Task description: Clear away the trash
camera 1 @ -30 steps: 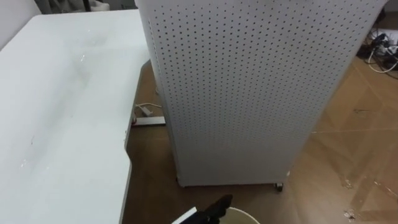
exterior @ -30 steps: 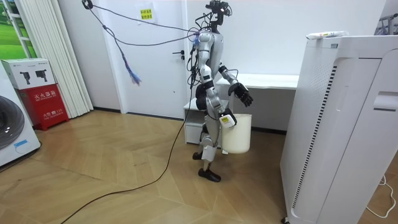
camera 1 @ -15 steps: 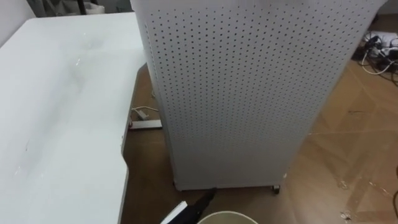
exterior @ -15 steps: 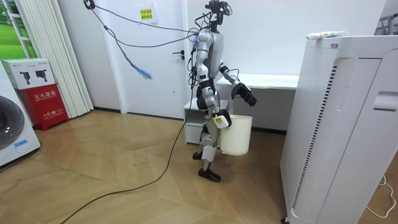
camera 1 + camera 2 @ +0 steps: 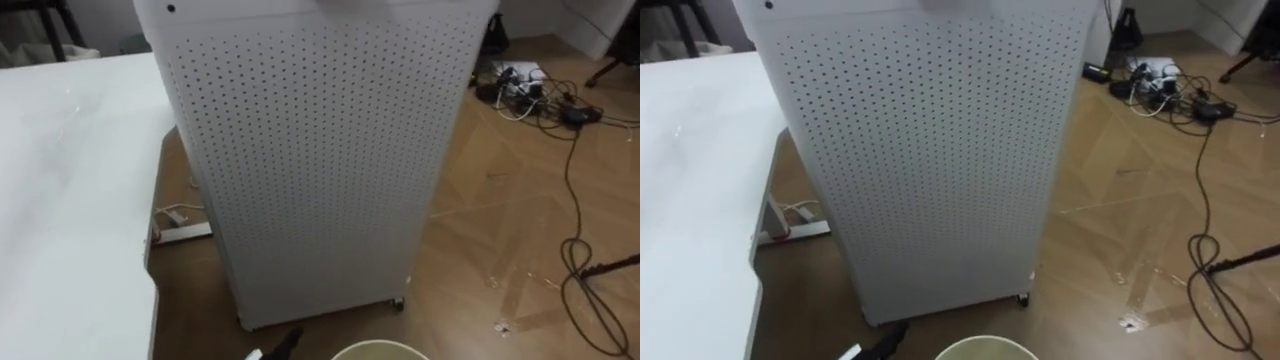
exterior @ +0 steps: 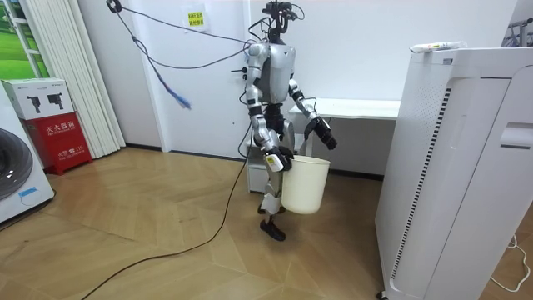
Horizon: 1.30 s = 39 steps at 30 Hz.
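Wood floor (image 5: pixel 500 240) between bucket (image 5: pixel 380 350) and cabinet (image 5: pixel 320 150)

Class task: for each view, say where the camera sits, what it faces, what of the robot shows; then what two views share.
Left eye view: on the robot's head, looking down at the perforated cabinet; left hand at bottom edge.
Right eye view: just beside, same aim; left hand too.
Room view: off in the room, sees the whole robot, right hand gripping the bucket.
Shared: both eyes show cabinet, white table, bucket rim.
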Tool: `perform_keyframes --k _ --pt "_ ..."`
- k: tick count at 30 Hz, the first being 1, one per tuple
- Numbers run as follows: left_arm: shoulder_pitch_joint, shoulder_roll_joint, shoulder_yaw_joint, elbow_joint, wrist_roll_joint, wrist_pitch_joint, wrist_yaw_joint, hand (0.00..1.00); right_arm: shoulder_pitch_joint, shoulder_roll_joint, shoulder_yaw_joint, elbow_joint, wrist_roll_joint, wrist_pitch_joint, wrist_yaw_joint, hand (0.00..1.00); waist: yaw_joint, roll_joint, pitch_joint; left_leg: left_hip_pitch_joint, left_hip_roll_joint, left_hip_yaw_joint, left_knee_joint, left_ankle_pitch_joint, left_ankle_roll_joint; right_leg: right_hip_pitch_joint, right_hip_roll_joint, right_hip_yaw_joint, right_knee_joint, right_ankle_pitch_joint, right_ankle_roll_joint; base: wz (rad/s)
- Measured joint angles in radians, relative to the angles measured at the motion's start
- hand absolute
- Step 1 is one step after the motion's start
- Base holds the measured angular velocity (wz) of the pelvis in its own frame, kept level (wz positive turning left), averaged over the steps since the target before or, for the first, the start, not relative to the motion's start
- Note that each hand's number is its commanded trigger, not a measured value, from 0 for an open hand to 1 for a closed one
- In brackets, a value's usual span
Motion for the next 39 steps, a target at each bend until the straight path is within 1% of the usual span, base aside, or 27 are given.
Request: perform_keyframes --k 2,3,6,7,9,10,11,12,13,14,15,16,17,18,19,20,21,22,23,24,25,28,30,33,36,38,39 --pt "-0.005 -0.001 0.018 0.036 0.0 -0.001 0.004 0.0 0.008 0.005 0.0 -0.002 0.001 0.0 0.0 1.0 -0.021 -0.007 0.0041 0.003 0.014 0.0 0.017 -0.008 -0.006 0.01 0.013 -0.001 -0.005 0.001 -0.004 0.0" --pt "-0.004 -0.001 0.021 0.041 0.0 -0.001 0.007 0.0 0.01 0.004 0.0 -0.002 0.001 0.0 0.0 1.0 -0.021 -0.008 0.0038 0.003 0.018 0.002 0.021 -0.012 -0.008 0.01 0.02 -0.003 -0.004 0.0 -0.006 -0.12" --pt "-0.002 -0.002 0.024 0.053 0.0 -0.001 0.015 0.0 0.012 0.004 0.0 -0.002 0.003 0.0 0.0 1.0 -0.022 -0.003 0.0066 0.0 0.052 0.017 0.075 -0.043 -0.022 0.012 0.033 -0.02 0.005 -0.017 -0.022 -0.18" --pt "-0.002 -0.002 0.025 0.061 0.0 -0.001 0.016 0.0 0.01 0.006 0.002 -0.002 0.003 -0.002 0.0 1.0 -0.021 -0.004 0.0076 -0.006 0.066 0.018 0.118 -0.054 -0.03 0.01 0.032 -0.019 0.024 -0.033 -0.031 -0.18" --pt "0.001 0.002 0.027 0.068 0.0 -0.001 0.017 0.0 0.011 0.01 0.01 -0.002 0.0 -0.007 0.001 1.0 -0.016 -0.014 0.0128 -0.041 0.1 0.009 0.256 -0.065 -0.041 0.008 0.041 -0.008 0.06 -0.069 -0.032 -0.25" --pt "0.006 0.0 0.026 0.068 -0.001 -0.001 0.017 0.0 0.013 0.005 0.012 0.0 -0.001 -0.007 0.002 1.0 -0.002 -0.014 0.0134 -0.084 0.137 -0.019 0.393 -0.057 -0.036 0.009 0.059 0.012 0.079 -0.087 -0.036 -0.49" --pt "0.009 -0.003 0.026 0.068 -0.002 -0.001 0.017 0.0 0.013 0.003 0.013 0.005 -0.002 -0.007 0.003 1.0 0.009 -0.009 0.0133 -0.131 0.162 -0.081 0.513 -0.029 -0.024 0.018 0.071 0.034 0.094 -0.098 -0.049 -0.52" --pt "0.01 -0.002 0.027 0.068 -0.002 -0.001 0.017 0.0 0.014 0.003 0.019 0.005 -0.002 -0.007 0.003 1.0 0.009 -0.009 0.0135 -0.152 0.169 -0.112 0.568 -0.005 -0.014 0.031 0.076 0.039 0.1 -0.102 -0.059 -0.45" --pt "0.01 -0.004 0.033 0.068 -0.001 -0.001 0.017 0.0 0.017 0.005 0.027 0.005 -0.003 -0.007 0.003 1.0 0.009 -0.019 0.0193 -0.191 0.172 -0.166 0.644 0.049 -0.004 0.053 0.086 0.062 0.106 -0.113 -0.072 -0.33" --pt "0.01 -0.007 0.033 0.065 0.0 -0.001 0.017 0.0 0.022 0.004 0.028 0.005 -0.001 -0.006 -0.001 1.0 0.019 -0.024 0.0118 -0.226 0.155 -0.201 0.661 0.04 -0.002 0.06 0.096 0.092 0.106 -0.121 -0.075 -0.3" --pt "0.008 -0.009 0.032 0.063 0.0 -0.005 0.017 0.0 0.021 0.001 0.03 0.005 0.0 -0.006 -0.004 1.0 0.02 -0.024 0.0112 -0.247 0.143 -0.213 0.651 0.031 -0.005 0.062 0.096 0.099 0.106 -0.124 -0.077 -0.34" --pt "0.003 -0.011 0.032 0.062 -0.002 -0.01 0.017 0.0 0.021 -0.005 0.034 0.005 0.001 -0.006 -0.011 1.0 0.026 -0.027 0.0117 -0.291 0.11 -0.224 0.604 0.017 -0.004 0.063 0.096 0.117 0.104 -0.129 -0.077 -0.47" --pt "0.004 -0.011 0.032 0.062 -0.002 -0.013 0.017 0.0 0.021 -0.011 0.041 0.006 -0.003 -0.005 -0.015 1.0 0.039 -0.029 0.0119 -0.329 0.076 -0.241 0.519 0.019 -0.007 0.069 0.093 0.134 0.1 -0.131 -0.076 -0.52" --pt "0.005 -0.012 0.033 0.062 -0.002 -0.015 0.017 0.0 0.021 -0.013 0.04 0.008 -0.005 -0.005 -0.019 1.0 0.047 -0.029 0.0119 -0.345 0.059 -0.25 0.468 0.021 -0.01 0.073 0.093 0.141 0.096 -0.131 -0.075 -0.58" --pt "0.01 -0.012 0.038 0.062 -0.001 -0.015 0.017 0.0 0.021 -0.012 0.039 0.022 -0.011 -0.005 -0.028 1.0 0.058 -0.03 0.0115 -0.364 0.036 -0.267 0.345 0.039 -0.028 0.087 0.093 0.15 0.082 -0.132 -0.07 -0.39" --pt "0.011 -0.012 0.042 0.062 -0.002 -0.015 0.017 0.0 0.021 -0.014 0.041 0.03 -0.02 -0.003 -0.033 1.0 0.059 -0.027 0.0109 -0.379 0.023 -0.275 0.219 0.073 -0.034 0.102 0.093 0.143 0.066 -0.138 -0.065 -0.28" --pt "0.011 -0.012 0.042 0.062 -0.002 -0.016 0.017 0.0 0.022 -0.014 0.042 0.031 -0.026 -0.002 -0.037 1.0 0.058 -0.025 0.0089 -0.385 0.023 -0.276 0.164 0.095 -0.03 0.107 0.093 0.14 0.061 -0.143 -0.062 -0.15" --pt "0.012 -0.011 0.042 0.062 -0.003 -0.021 0.019 0.0 0.023 -0.016 0.049 0.03 -0.04 -0.002 -0.048 1.0 0.058 -0.025 0.0058 -0.388 0.021 -0.292 0.096 0.169 -0.023 0.122 0.094 0.146 0.055 -0.154 -0.051 -0.19" --pt "0.013 -0.011 0.043 0.062 -0.003 -0.024 0.019 0.0 0.024 -0.017 0.05 0.029 -0.048 -0.001 -0.055 1.0 0.059 -0.022 -0.0014 -0.369 0.006 -0.298 0.065 0.222 -0.005 0.138 0.083 0.145 0.046 -0.166 -0.035 -0.22" --pt "0.013 -0.011 0.044 0.062 -0.003 -0.027 0.02 0.0 0.024 -0.016 0.049 0.028 -0.049 -0.001 -0.057 1.0 0.057 -0.025 -0.0025 -0.358 -0.002 -0.299 0.058 0.237 0.006 0.146 0.076 0.143 0.043 -0.17 -0.028 -0.23" --pt "0.014 -0.01 0.045 0.06 -0.003 -0.035 0.02 0.0 0.028 -0.018 0.044 0.028 -0.049 -0.001 -0.058 1.0 0.059 -0.028 -0.0008 -0.338 -0.015 -0.301 0.058 0.272 0.033 0.171 0.066 0.133 0.024 -0.179 -0.014 -0.16" --pt "0.009 -0.004 0.058 0.055 -0.001 -0.052 0.032 0.0 0.033 -0.016 0.033 0.025 -0.05 -0.003 -0.06 1.0 0.055 -0.046 -0.0036 -0.327 -0.05 -0.296 0.09 0.225 0.055 0.222 0.026 0.107 -0.027 -0.189 0.012 0.03" --pt "0.008 -0.002 0.066 0.042 -0.001 -0.056 0.038 0.0 0.039 -0.015 0.028 0.018 -0.055 -0.005 -0.06 1.0 0.056 -0.045 -0.0034 -0.322 -0.062 -0.296 0.118 0.185 0.061 0.251 0.01 0.086 -0.038 -0.19 0.021 0.08" --pt "-0.003 0.003 0.065 0.032 0.0 -0.072 0.04 0.0 0.028 -0.014 0.024 0.021 -0.091 -0.007 -0.066 1.0 0.056 -0.043 -0.0025 -0.302 -0.091 -0.295 0.145 0.139 0.075 0.276 -0.028 0.062 -0.012 -0.206 0.052 0.1" --pt "-0.008 0.004 0.065 0.031 0.001 -0.075 0.056 0.0 0.018 -0.014 0.03 0.017 -0.092 -0.007 -0.067 1.0 0.057 -0.03 0.007 -0.272 -0.116 -0.288 0.157 0.101 0.092 0.265 -0.074 0.027 0.115 -0.21 0.066 0.13" --pt "-0.002 0.002 0.062 0.015 0.021 -0.075 0.095 0.0 0.019 -0.014 0.03 0.02 -0.089 -0.007 -0.067 1.0 0.059 -0.026 0.0124 -0.236 -0.138 -0.294 0.146 0.071 0.108 0.226 -0.113 0.023 0.259 -0.185 0.106 0.27" --pt "0.004 0.004 0.062 0.005 0.022 -0.075 0.106 0.0 0.02 -0.013 0.03 0.021 -0.086 -0.007 -0.067 1.0 0.059 -0.028 0.0136 -0.225 -0.148 -0.298 0.142 0.068 0.113 0.216 -0.124 0.024 0.289 -0.175 0.112 0.25"
